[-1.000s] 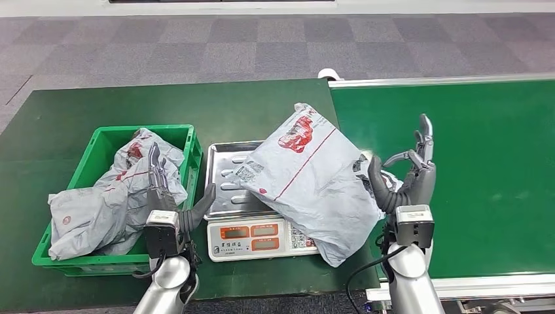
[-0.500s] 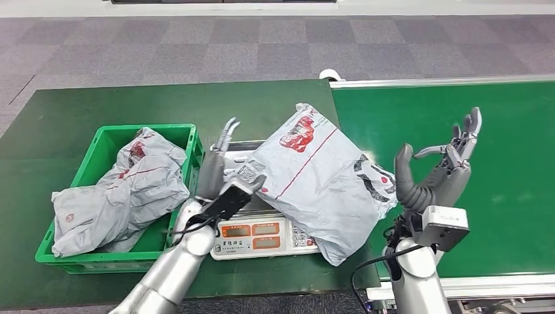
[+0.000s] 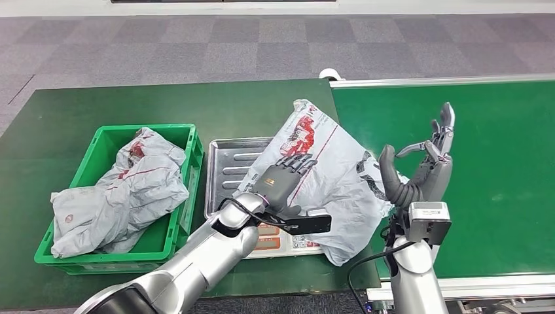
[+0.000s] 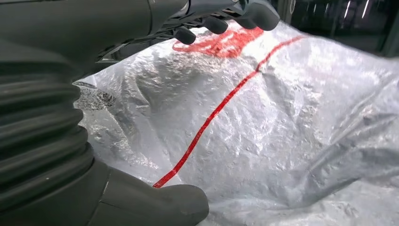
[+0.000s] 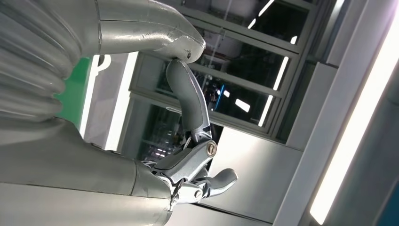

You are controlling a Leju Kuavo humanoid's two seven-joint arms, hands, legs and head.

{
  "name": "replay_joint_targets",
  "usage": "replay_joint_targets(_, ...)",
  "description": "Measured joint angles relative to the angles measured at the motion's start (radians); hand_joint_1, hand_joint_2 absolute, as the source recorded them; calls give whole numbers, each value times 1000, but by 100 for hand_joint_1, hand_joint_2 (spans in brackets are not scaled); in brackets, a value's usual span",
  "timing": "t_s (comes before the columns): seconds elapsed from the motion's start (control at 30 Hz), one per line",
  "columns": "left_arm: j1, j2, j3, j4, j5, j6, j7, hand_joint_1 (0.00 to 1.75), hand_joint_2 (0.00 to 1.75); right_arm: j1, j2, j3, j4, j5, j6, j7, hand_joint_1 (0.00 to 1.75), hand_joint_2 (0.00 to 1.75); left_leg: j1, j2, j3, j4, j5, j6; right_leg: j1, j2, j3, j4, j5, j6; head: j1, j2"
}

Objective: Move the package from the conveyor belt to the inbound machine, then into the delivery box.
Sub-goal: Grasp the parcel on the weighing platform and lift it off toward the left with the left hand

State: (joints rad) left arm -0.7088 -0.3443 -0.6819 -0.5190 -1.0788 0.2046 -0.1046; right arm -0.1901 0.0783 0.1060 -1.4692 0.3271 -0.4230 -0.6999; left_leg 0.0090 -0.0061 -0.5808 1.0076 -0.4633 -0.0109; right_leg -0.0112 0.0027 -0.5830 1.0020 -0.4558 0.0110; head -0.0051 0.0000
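L hand [image 3: 283, 180] on pkg [image 3: 327, 176], fingers spread, no grip seen.
Pkg under palm (on scale, prob. weighing); R hand [image 3: 422, 171] open beside.

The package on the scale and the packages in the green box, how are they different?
The package on the scale lies full and bulging on the metal weighing tray, while the packages in the green crate are crumpled and heaped together. The left hand reaches over the package on the scale; no hand is near the crate packages. The scale package hangs past the scale's edge; the others sit inside the crate. All are grey bags with red print.
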Motion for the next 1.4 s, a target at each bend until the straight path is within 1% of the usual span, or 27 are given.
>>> replay_joint_targets(0.23, -21, -11, -19, 35, -47, -26, 103, 0, 175, 24, 14, -39, -4, 18, 29, 0, 0, 175, 0, 0, 3, 0, 0, 0, 0, 0, 2, 0, 0, 0, 0, 0)
replay_joint_targets(0.6, -27, -11, -18, 48, -49, -25, 112, 1, 175, 36, 24, -65, -4, 22, 31, 0, 0, 175, 0, 0, 5, 0, 0, 0, 0, 0, 5, 0, 0, 0, 0, 0)
replay_joint_targets(0.63, -27, -11, -18, 49, -49, -25, 112, 10, 175, 36, 25, -66, -4, 22, 31, 0, 0, 175, 0, 0, 5, 0, 0, 0, 0, 0, 5, 0, 0, 0, 0, 0)
replay_joint_targets(0.67, -27, -11, -18, 49, -49, -24, 111, 33, 175, 36, 25, -67, -4, 22, 32, 0, 0, 175, 0, 0, 5, 0, 0, 0, 0, 0, 5, 0, 0, 0, 0, 0)
replay_joint_targets(0.73, -26, -11, -17, 49, -46, -16, 105, 120, 175, 36, 27, -68, -4, 23, 38, 0, 0, 175, 0, 0, 5, 0, 0, 0, 0, 0, 5, 0, 0, 0, 0, 0)
replay_joint_targets(0.77, -24, -11, -15, 49, -43, -7, 99, 154, 175, 36, 28, -68, -4, 25, 42, 0, 0, 175, 0, 0, 5, 0, 0, 0, 0, 0, 5, 0, 0, 0, 0, 0)
replay_joint_targets(0.8, -20, -10, -11, 49, -38, 3, 91, 175, 175, 36, 29, -69, -4, 26, 45, 0, 0, 175, 0, 0, 5, 0, 0, 0, 0, 0, 5, 0, 0, 0, 0, 0)
replay_joint_targets(0.9, -7, -9, 3, 49, -26, 25, 76, 175, 175, 39, 33, -73, -5, 29, 50, 0, 0, 175, 0, 0, 5, 0, 0, 0, 0, 0, 5, 0, 0, 0, 0, 0)
replay_joint_targets(1.17, 19, -5, 64, 48, 13, 38, 43, 175, 175, 48, 44, -80, -17, 35, 65, 0, 0, 175, 0, 0, 3, 0, 0, 0, 0, 0, 3, 0, 0, 0, 0, 0)
replay_joint_targets(1.4, 30, -3, 102, 48, 20, 70, 30, 175, 175, 50, 48, -82, -18, 35, 66, 0, 0, 175, 0, 0, 3, 0, 0, 0, 0, 0, 2, 0, 0, 0, 0, 0)
